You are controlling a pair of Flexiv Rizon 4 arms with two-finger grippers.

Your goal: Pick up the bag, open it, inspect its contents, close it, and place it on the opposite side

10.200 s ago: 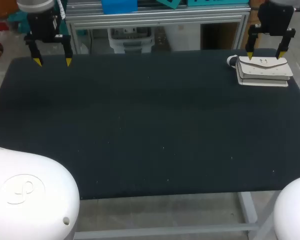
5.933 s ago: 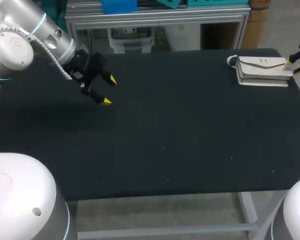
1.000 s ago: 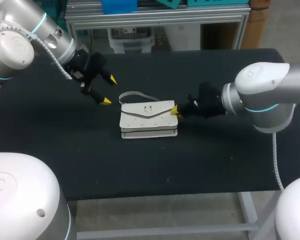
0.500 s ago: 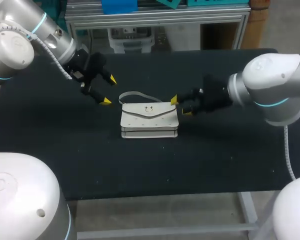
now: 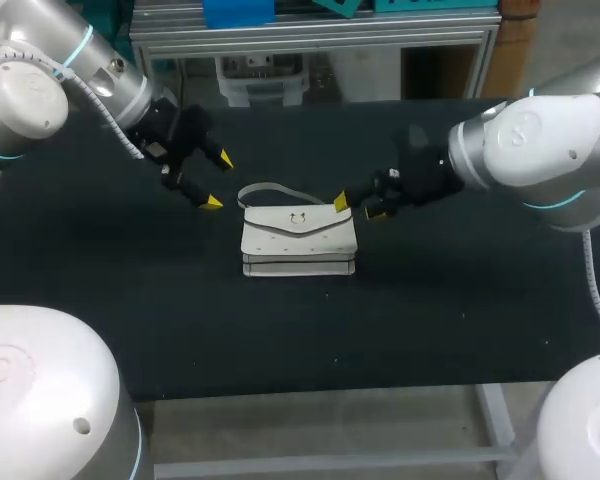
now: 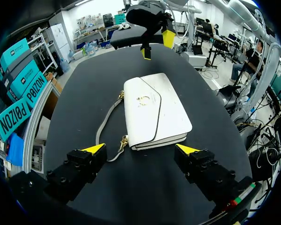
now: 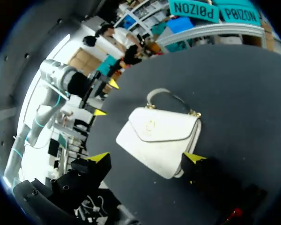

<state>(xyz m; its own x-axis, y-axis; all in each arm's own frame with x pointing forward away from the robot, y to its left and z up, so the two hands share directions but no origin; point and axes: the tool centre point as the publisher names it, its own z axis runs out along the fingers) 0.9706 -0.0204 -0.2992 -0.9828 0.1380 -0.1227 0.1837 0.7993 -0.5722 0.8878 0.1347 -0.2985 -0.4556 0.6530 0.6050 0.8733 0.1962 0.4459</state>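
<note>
The white bag (image 5: 298,238) lies flat near the middle of the dark desk (image 5: 430,300). Its flap is shut and faces up. There is a small ring clasp (image 5: 298,216) in the middle of the flap. The thin grey strap (image 5: 265,189) curls out on the desk behind the bag, at its far left corner.

Your left arm (image 5: 60,70) comes in from the bag's left. Its jaws are spread wide, with nothing between them. They hang a little way off from the bag's far left corner, near the strap. In the left wrist view the bag (image 6: 154,110) and its strap (image 6: 105,126) lie just ahead of the two yellow tips.

Your right arm (image 5: 540,150) comes in from the bag's right. Its jaws are spread apart too and hold nothing. One yellow tip (image 5: 341,201) sits right at the bag's far right corner. It may be touching the bag, but you cannot tell for sure. In the right wrist view the bag (image 7: 159,138) lies ahead, between the two tips.
</note>
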